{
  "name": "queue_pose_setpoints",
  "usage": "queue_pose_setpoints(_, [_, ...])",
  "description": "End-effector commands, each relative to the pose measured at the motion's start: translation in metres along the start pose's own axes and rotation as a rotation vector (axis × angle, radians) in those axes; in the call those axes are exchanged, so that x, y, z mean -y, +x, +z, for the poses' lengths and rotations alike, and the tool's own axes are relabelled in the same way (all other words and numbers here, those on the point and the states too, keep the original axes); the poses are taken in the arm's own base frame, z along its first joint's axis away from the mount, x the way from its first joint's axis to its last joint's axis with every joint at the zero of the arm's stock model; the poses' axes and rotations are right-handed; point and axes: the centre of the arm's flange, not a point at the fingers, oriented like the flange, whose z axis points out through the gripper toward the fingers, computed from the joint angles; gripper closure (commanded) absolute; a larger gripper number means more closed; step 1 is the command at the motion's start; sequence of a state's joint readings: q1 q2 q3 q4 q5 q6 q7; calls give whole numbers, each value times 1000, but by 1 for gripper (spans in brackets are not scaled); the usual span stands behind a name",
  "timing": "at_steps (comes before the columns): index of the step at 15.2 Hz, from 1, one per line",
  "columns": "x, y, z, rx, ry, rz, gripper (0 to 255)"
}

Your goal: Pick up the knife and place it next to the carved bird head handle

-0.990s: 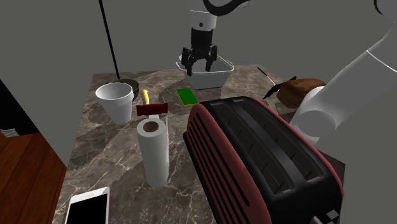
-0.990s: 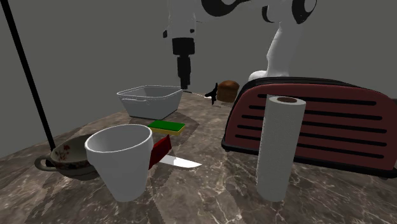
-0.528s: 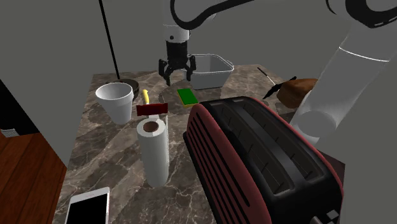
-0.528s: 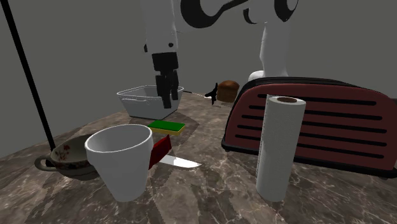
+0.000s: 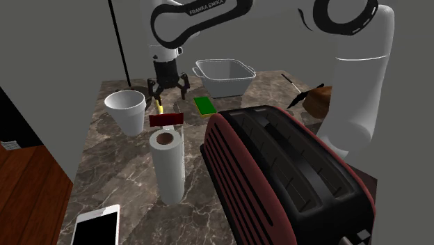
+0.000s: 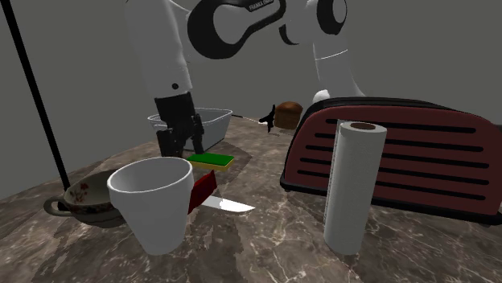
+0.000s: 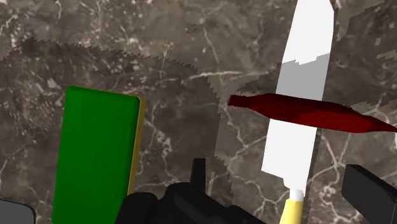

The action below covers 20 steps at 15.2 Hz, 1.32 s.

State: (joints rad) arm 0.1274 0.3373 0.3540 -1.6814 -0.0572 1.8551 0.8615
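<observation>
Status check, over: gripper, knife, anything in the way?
Gripper open, over knife handle. Knife flat on counter, not gripped. Dark red piece across blade.

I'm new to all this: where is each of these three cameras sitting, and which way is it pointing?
Shoulder view: high beside the arm, looking down over the dark veined table; arm and open tool show.
Second exterior view: low at the table edge on the shoulder view's left, facing across toward the arm; arm and tool show.
Wrist view: on the hand, looking down at the knife and green sponge; tool's black fingers show.
Shared: both outer views show the white cup, paper roll and toaster.
</observation>
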Motion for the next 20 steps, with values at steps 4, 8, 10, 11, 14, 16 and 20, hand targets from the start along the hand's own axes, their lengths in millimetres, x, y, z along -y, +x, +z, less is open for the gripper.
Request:
queue_pose_setpoints(4, [37,26,29,28,-13,40,0])
queue_pose_setpoints(8, [37,25,50,28,-13,40,0])
queue_pose_setpoints(10, [37,25,61,28,-13,40,0])
queue_pose_setpoints(11, [37,25,64,28,-13,40,0])
queue_pose_setpoints(14, [37,25,64,28,-13,40,0])
queue_pose_setpoints(16, [37,25,64,28,-13,40,0])
queue_pose_setpoints(20, [37,25,64,28,-13,40,255])
